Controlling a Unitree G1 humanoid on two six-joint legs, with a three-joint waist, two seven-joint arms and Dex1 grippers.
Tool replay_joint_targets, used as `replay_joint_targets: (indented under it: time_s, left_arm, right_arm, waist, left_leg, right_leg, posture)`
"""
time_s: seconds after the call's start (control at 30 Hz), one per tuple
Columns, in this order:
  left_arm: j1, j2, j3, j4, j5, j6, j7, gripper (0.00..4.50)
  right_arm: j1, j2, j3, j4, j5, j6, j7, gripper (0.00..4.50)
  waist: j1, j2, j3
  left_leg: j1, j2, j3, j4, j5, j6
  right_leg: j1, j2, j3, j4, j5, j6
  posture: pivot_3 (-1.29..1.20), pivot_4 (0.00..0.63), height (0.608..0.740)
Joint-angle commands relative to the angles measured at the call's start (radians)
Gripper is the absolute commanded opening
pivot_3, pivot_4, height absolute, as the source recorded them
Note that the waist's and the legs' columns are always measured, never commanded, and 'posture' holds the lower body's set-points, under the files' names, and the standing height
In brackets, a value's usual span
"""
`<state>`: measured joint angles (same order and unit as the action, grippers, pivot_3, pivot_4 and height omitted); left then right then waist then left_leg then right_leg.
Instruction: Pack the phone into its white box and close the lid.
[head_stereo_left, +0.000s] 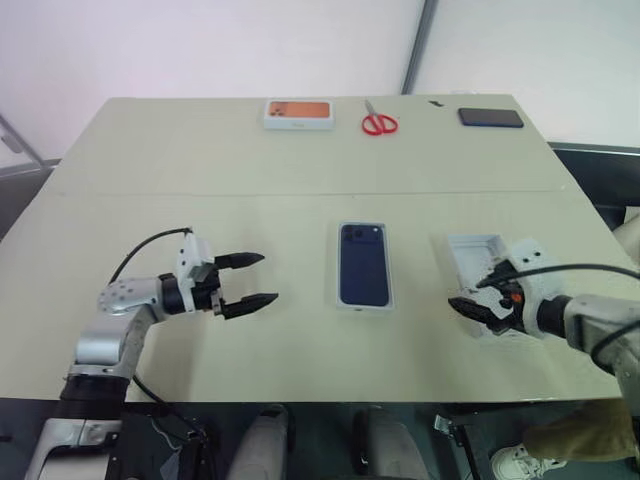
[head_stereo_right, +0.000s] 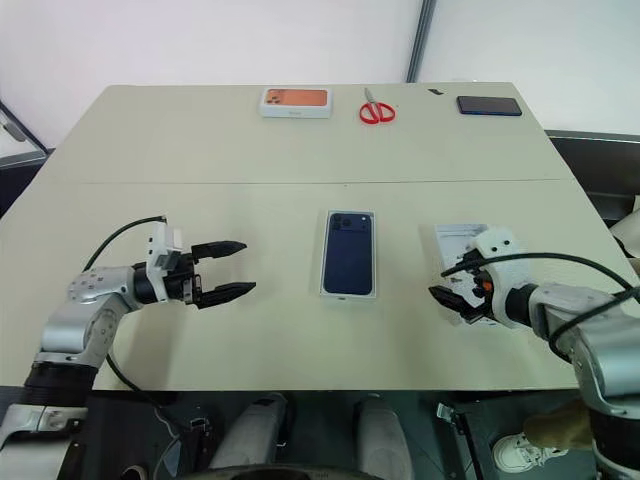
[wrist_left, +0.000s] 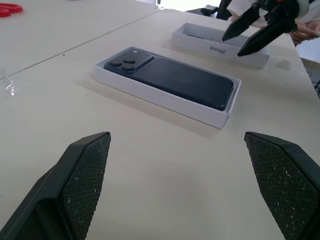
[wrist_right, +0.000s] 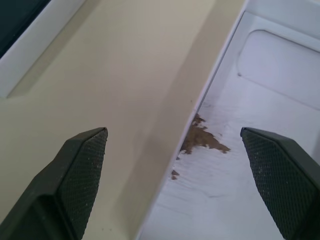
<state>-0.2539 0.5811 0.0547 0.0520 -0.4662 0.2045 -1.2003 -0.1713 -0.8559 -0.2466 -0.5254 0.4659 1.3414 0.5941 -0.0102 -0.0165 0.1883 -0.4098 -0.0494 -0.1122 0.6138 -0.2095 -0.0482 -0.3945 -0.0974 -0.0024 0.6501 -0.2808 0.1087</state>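
The phone (head_stereo_left: 363, 264) lies back-up inside the white box (wrist_left: 150, 93) at the middle of the desk (head_stereo_left: 250, 210), its camera cluster at the far end and the tray's white rim showing all round it. To the right of it, apart from the box, the lid (head_stereo_left: 473, 257) rests upside down on the desk with its pale inside facing up, a brown scuff showing on that inside in the right wrist view. The right pincer (head_stereo_left: 478, 308) hangs over the lid's near left edge, pointing down and leftward, its two black fingers spread wide with nothing between them. The left pincer (head_stereo_left: 247, 280) hovers level above bare desk to the left of the box, well apart from it, aimed toward the phone, fingers likewise wide apart and empty. Along the far edge sit a white box with an orange picture (head_stereo_left: 298, 113), red scissors (head_stereo_left: 379, 121) and a black phone (head_stereo_left: 490, 117).
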Motion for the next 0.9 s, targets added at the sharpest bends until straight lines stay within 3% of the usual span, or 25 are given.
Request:
replay_joint_targets:
  time_s: [0.03,0.5,0.6,0.83,0.9]
  left_arm:
    - [0.007,-0.011,-0.003,-0.049,0.006,-0.023,0.023,4.5]
    - [0.052,-0.038,0.0,-0.102,0.013,-0.026,0.102,4.5]
    - [0.048,-0.039,-0.003,-0.098,0.015,-0.026,0.109,4.5]
    - [0.04,-0.049,-0.008,-0.099,0.008,-0.013,0.126,4.5]
    - [0.036,-0.051,-0.006,-0.095,0.008,-0.013,0.129,4.5]
  right_arm:
    - [-0.059,-0.025,0.044,-0.033,0.022,0.112,-0.028,4.45]
    - [-0.173,0.051,0.104,0.059,-0.021,0.201,-0.155,4.45]
    - [-0.162,0.049,0.126,0.052,-0.034,0.186,-0.175,3.57]
    - [-0.182,0.099,0.103,0.079,-0.059,0.202,-0.222,0.12]
    - [-0.188,0.108,0.106,0.077,-0.064,0.206,-0.229,0.05]
  waist:
    - [0.0,0.0,0.0]
    - [-0.001,0.0,0.0]
    - [-0.001,0.0,0.0]
    - [-0.002,-0.001,-0.001]
    - [-0.001,-0.001,-0.001]
  left_leg:
    - [0.0,0.0,0.0,0.0,0.0,0.0]
    - [0.0,0.0,0.0,0.0,0.0,0.001]
    - [0.0,0.0,0.001,0.0,0.0,0.001]
    - [0.0,0.0,0.001,0.0,0.0,0.001]
    - [0.0,0.0,0.001,0.001,0.0,0.001]
  right_leg:
    - [0.0,0.0,0.0,0.0,0.0,0.0]
    - [0.0,0.0,0.0,0.0,0.0,0.0]
    - [0.0,0.0,0.0,0.0,0.0,0.0]
    - [0.0,0.001,0.0,-0.001,0.0,0.0]
    - [0.001,0.001,0.0,-0.001,0.0,0.0]
  posture:
    - [0.0,0.15,0.74]
    - [0.0,0.15,0.74]
    - [0.0,0.15,0.74]
    - [0.0,0.15,0.74]
    - [0.0,0.15,0.74]
